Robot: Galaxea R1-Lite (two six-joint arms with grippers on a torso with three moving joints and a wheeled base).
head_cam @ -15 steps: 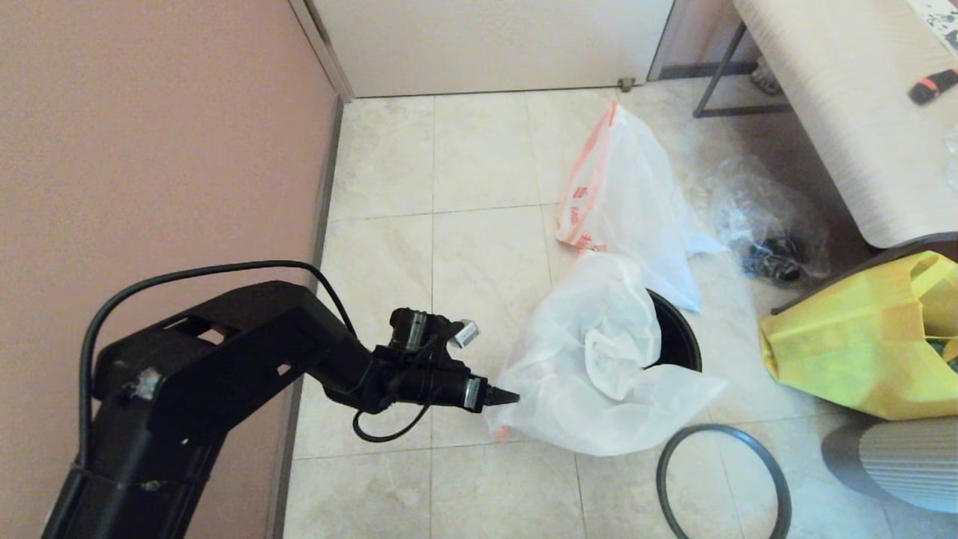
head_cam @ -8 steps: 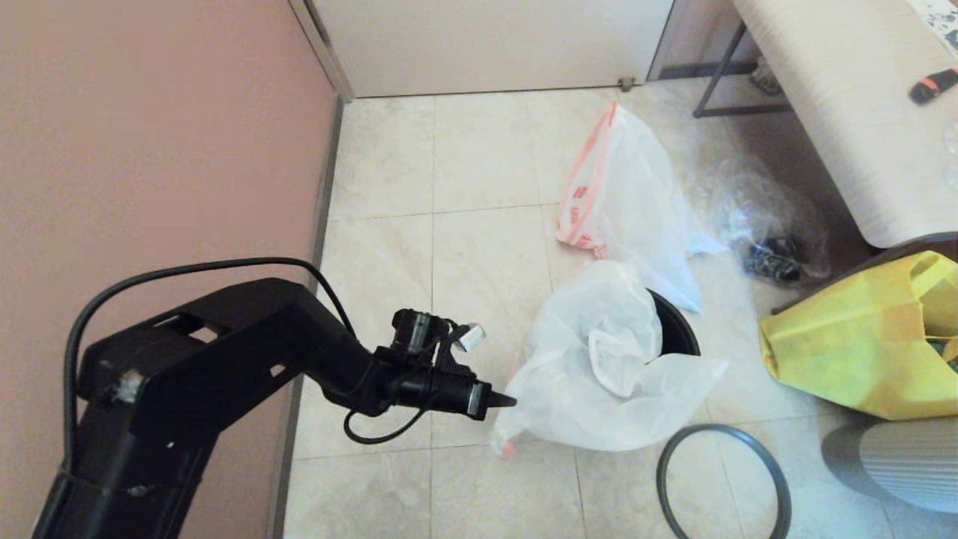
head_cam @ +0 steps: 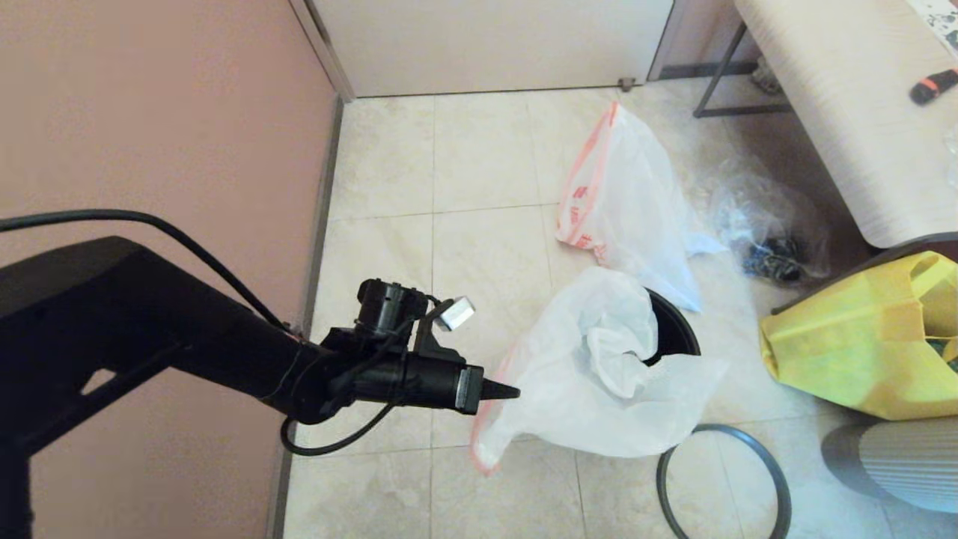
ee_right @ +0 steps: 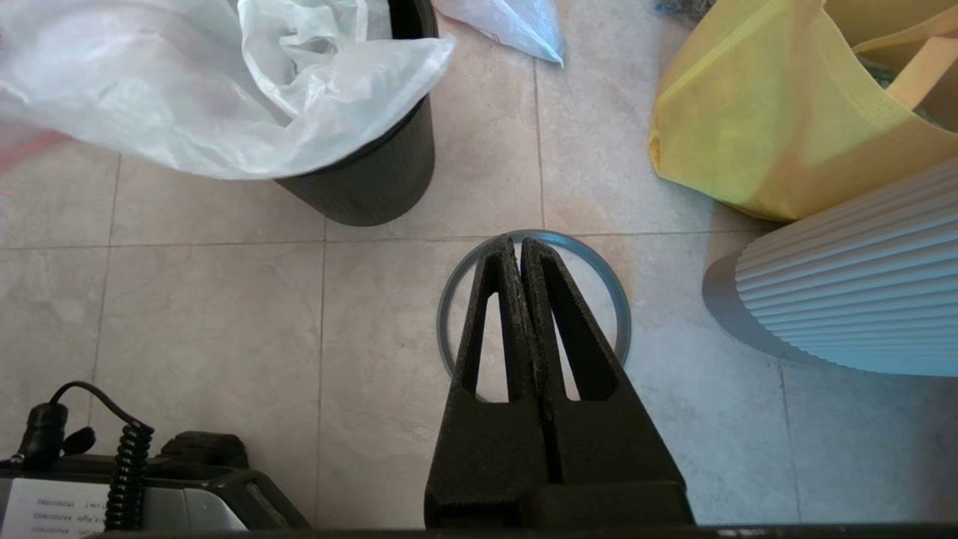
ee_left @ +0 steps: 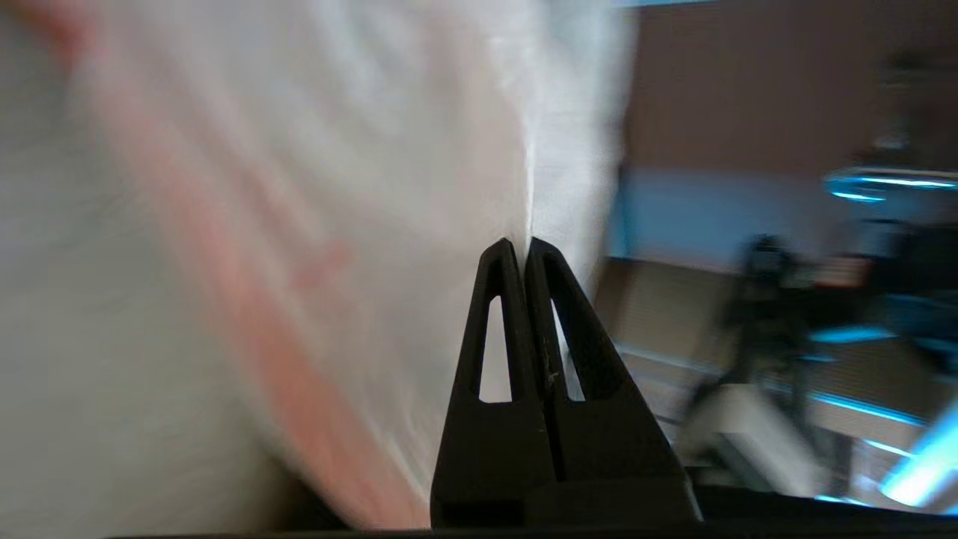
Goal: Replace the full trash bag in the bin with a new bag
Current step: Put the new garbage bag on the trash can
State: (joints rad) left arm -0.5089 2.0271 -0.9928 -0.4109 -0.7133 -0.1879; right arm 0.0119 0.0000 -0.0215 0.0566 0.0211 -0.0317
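Note:
The new bag (head_cam: pixel 591 374), thin, limp and white, lies draped over the mouth of the black bin (head_cam: pixel 677 333), its pink edge hanging toward the floor on the left. My left gripper (head_cam: pixel 509 390) is shut on that bag's left edge; in the left wrist view the film (ee_left: pixel 299 187) runs out from between the closed fingertips. The full trash bag (head_cam: pixel 636 202), with its orange band and red print, stands on the floor behind the bin. On the floor in front of the bin lies the dark grey rim ring (head_cam: pixel 718 427). My right gripper (ee_right: pixel 519 243) hangs shut and empty above the ring (ee_right: pixel 600 261).
A yellow fabric tote (head_cam: pixel 861 344) sits right of the bin, with a white ribbed object (head_cam: pixel 905 464) in front of it. A clear bag with dark items (head_cam: pixel 771 224) lies under the table (head_cam: pixel 846 97). The pink wall (head_cam: pixel 150 112) runs close along the left.
My left arm has risen with the new bag's edge pinched. The bag's left side has stretched out, its pink edge now hanging lower and further left.

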